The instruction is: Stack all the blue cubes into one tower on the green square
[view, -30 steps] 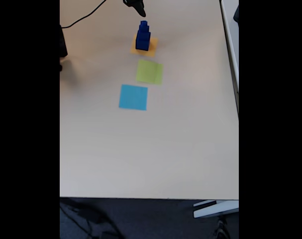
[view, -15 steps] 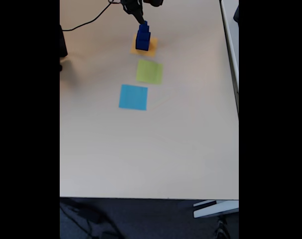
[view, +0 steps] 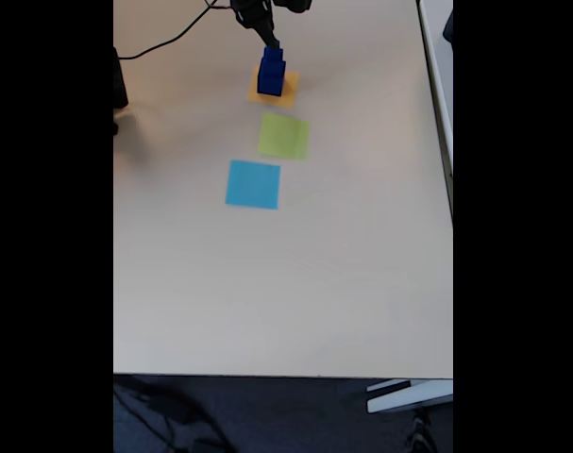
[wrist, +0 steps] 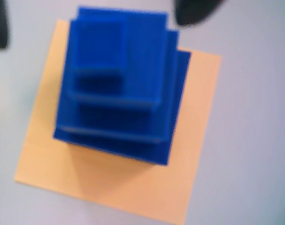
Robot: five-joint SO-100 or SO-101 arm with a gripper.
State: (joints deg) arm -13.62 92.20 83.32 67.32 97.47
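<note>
Blue cubes are seen stacked as one tower, largest at the bottom, on the orange square, not on the green square. In the wrist view the cubes are viewed from straight above: stepped tiers, smallest on top, offset toward one corner, with the orange square showing around the base.

Green square lies bare, just beside the orange one toward the camera in the fixed view; light-blue square is next in line after it.

Gripper is placed right at the tower top in the fixed view. In the wrist view dark finger tips are seen at the top edge and left edge, either side of the stack, so the jaws are judged spread around the top cube rather than clamped. No contact can be confirmed; picture is blurred.

Judgement: approach for a pick of the top cube. Tower is to be rebuilt on green, so unstacking is needed first. Risk: offset tiers could be nudged.
</note>
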